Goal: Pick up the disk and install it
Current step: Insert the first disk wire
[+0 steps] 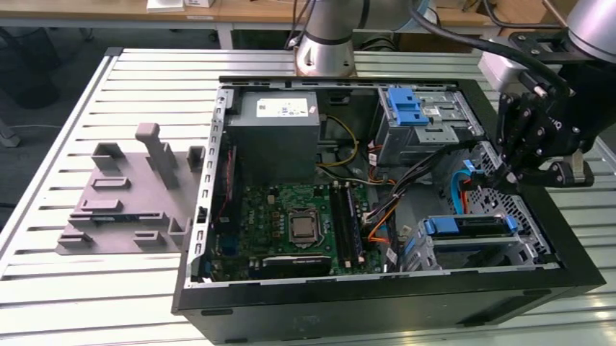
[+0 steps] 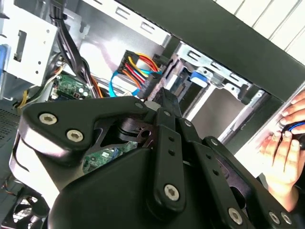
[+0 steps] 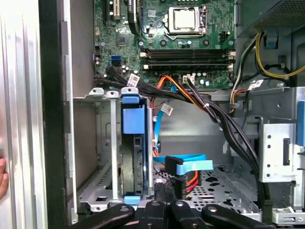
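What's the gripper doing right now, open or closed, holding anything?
Gripper: closed, nothing visibly held, next to the disk in its cage.

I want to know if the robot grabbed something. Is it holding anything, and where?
It cannot be told. The gripper hangs inside the computer case, close to the disk sitting in its metal cage, but its tips are right beside the cables.

Slatted metal table (image 1: 58,288) with open computer case (image 1: 385,306) and grey fixture (image 1: 125,194).
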You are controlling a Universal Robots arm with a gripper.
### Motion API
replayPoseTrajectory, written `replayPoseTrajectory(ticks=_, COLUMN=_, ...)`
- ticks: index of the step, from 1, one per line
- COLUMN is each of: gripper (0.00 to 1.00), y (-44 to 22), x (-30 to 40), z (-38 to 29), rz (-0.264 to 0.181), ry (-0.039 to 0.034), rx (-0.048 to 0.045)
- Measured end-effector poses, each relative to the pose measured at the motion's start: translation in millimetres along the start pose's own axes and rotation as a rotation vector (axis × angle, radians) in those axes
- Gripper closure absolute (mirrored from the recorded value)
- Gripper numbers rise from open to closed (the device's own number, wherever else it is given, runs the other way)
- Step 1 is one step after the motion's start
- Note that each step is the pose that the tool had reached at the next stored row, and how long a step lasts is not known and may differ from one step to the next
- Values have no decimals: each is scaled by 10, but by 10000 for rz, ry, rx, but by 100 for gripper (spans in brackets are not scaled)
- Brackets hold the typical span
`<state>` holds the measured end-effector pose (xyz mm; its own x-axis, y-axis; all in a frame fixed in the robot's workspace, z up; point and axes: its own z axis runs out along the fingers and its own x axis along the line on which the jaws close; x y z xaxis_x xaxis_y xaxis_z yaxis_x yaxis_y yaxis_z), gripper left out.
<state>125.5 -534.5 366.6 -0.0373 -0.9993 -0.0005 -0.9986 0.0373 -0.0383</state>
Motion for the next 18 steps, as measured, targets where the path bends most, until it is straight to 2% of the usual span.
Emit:
replayPoseTrajectory(ticks=5, gripper=89, y=4, x=-89, z=0, rz=0, ry=17, rx=0)
replayPoseTrajectory(ticks=16, gripper=89, y=4, x=-110, z=-1, rz=-2, ry=29, rx=3)
replayPoseTrajectory(ticks=17, gripper=83, y=6, x=-121, z=-1, rz=-1, ry=41, rx=4)
replayPoseTrajectory(ticks=18, gripper=83, y=7, x=-133, z=0, rz=-1, ry=47, rx=7)
